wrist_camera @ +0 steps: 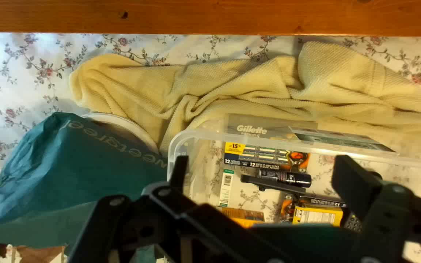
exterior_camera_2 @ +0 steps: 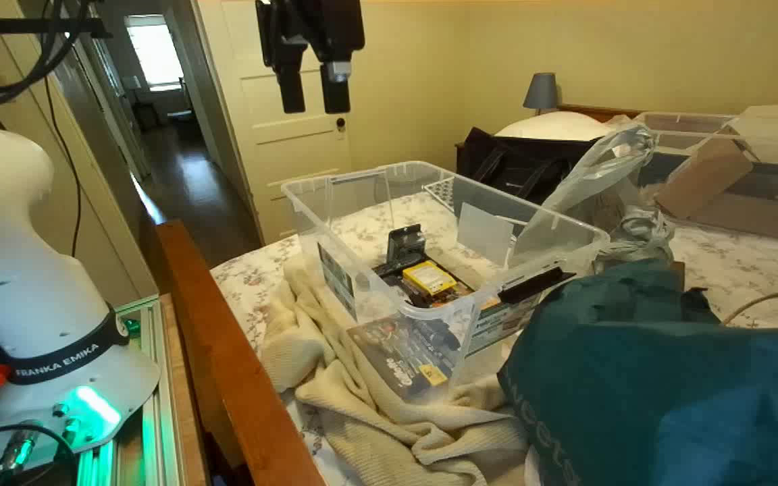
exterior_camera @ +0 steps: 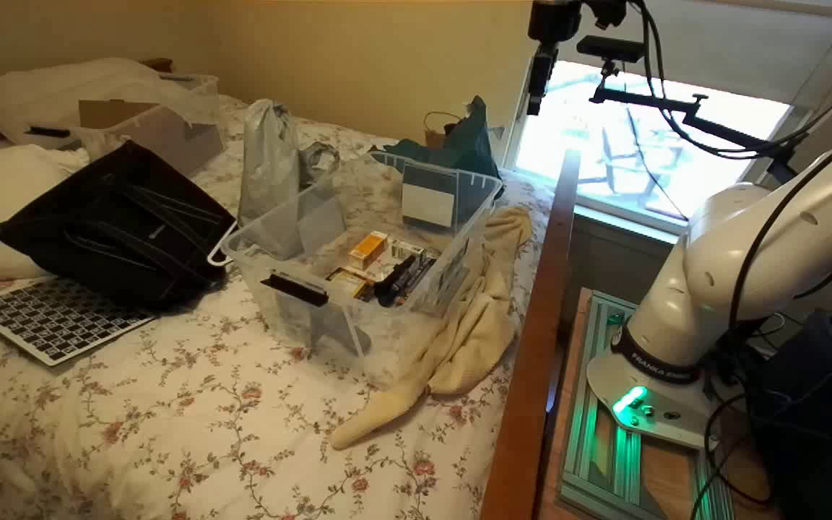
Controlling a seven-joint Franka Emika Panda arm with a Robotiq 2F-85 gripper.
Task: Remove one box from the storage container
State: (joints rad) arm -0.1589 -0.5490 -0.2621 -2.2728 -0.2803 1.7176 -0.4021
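Note:
The storage container (exterior_camera: 282, 318) is a large clear plastic bin on the bed; its rim shows in an exterior view (exterior_camera_2: 429, 312) and the wrist view (wrist_camera: 203, 134). Inside lie a small orange-and-white box (exterior_camera: 367, 249), partly behind the gripper in the wrist view (wrist_camera: 243, 215), and a small yellow-and-white box (exterior_camera_2: 429, 277), also in the wrist view (wrist_camera: 318, 215). A narrow white box with green ends (wrist_camera: 227, 188) lies beside them. My gripper (exterior_camera_2: 315, 101) is open and empty, high above the bin; in the wrist view its fingers (wrist_camera: 260, 168) stand wide apart.
Dark items (exterior_camera: 398, 278), including a black can (wrist_camera: 285, 178), lie in the bin. A cream blanket (exterior_camera_2: 389, 398) lies along its side. A teal bag (exterior_camera_2: 659, 364) and grey plastic bag (exterior_camera: 268, 166) stand close by. A wooden rail (exterior_camera: 542, 325) separates bed and robot base.

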